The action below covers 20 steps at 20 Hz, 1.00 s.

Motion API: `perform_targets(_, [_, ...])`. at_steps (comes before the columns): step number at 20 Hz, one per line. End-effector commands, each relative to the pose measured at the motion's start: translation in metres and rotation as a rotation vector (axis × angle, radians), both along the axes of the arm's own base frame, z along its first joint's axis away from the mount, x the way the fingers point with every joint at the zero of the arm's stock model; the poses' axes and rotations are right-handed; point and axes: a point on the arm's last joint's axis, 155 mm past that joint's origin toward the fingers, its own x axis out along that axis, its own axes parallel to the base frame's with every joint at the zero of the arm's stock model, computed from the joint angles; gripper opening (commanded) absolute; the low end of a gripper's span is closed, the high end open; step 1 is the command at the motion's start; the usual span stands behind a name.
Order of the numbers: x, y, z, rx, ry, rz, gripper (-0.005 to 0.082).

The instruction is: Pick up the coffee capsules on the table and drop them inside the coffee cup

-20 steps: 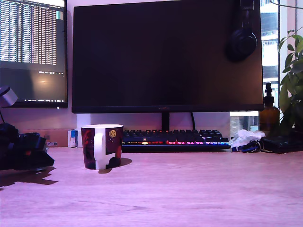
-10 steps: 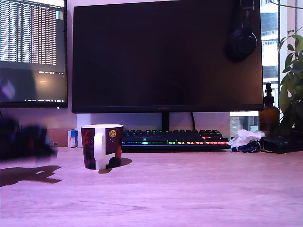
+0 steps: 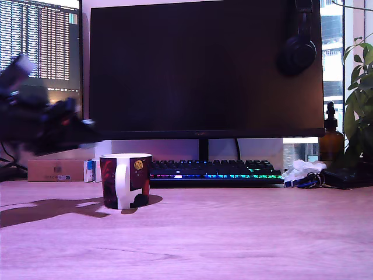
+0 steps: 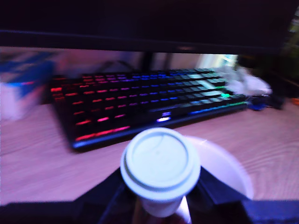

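Tool (image 4: 161, 205) grips capsule (image 4: 160, 169) above cup (image 4: 233, 172) — cup's inside blurred.

capsule (image 4: 160, 169): pale grey-cream tapered pod, round flat wider rim facing the wrist camera; held up off the table, just over the cup's white rim | cup (image 3: 125, 180): dark red-and-black mug, white handle toward the exterior camera, gold emblem; upright on the wooden table before the keyboard

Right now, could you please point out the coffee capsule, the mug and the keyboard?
coffee capsule (image 4: 160, 163): wrist view, on its round flat end.
mug (image 3: 140, 178): exterior view, on its printed side.
keyboard (image 3: 215, 170): exterior view, on the lit keys.
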Motion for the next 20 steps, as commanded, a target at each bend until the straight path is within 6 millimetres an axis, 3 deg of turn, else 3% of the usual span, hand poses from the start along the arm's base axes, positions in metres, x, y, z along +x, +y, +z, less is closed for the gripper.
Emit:
perform_targets(1, [0.003,-0.007,0.009,-0.006,-0.008,-0.020,0.0127])
perform_targets(6, [0.007,-0.036,0.016,0.034,0.042,-0.112,0.0127])
perform_targets(10, [0.002,-0.057,0.008,0.155,0.088,-0.185,0.0127])
perform_targets(15, [-0.003,-0.051,-0.010,0.302,0.177,-0.195,0.0127])
perform_targets(20, [-0.004,-0.040,0.012,0.344,0.133,-0.146,0.0127])
